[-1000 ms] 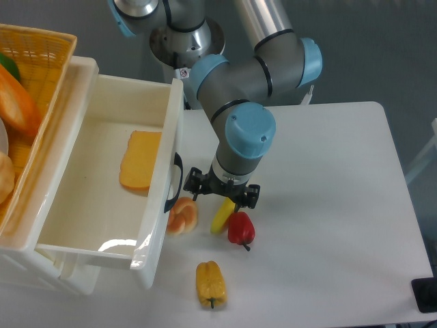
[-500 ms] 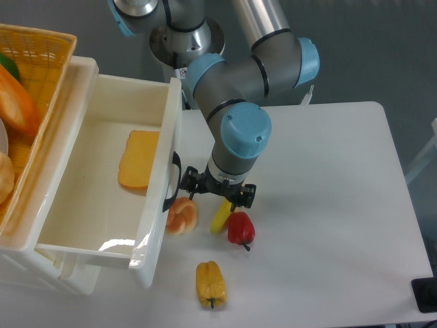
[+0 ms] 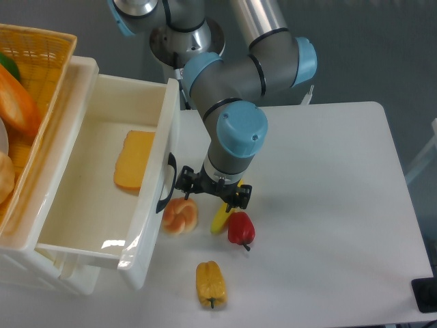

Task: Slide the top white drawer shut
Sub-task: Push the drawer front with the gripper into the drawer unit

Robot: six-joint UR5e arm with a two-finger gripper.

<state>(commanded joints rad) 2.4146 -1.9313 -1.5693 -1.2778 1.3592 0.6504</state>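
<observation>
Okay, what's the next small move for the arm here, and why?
Probably keep pushing left against the drawer front. The tool sits right beside the black handle, and the top drawer is open, with the orange slice in plain view inside. The bun and peppers lie off to the right of the front, so they should not block it.

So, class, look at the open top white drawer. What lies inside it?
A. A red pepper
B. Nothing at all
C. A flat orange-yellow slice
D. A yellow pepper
C: a flat orange-yellow slice lies on the floor of the top white drawer, while the red pepper and yellow pepper sit outside it on the table.
</observation>
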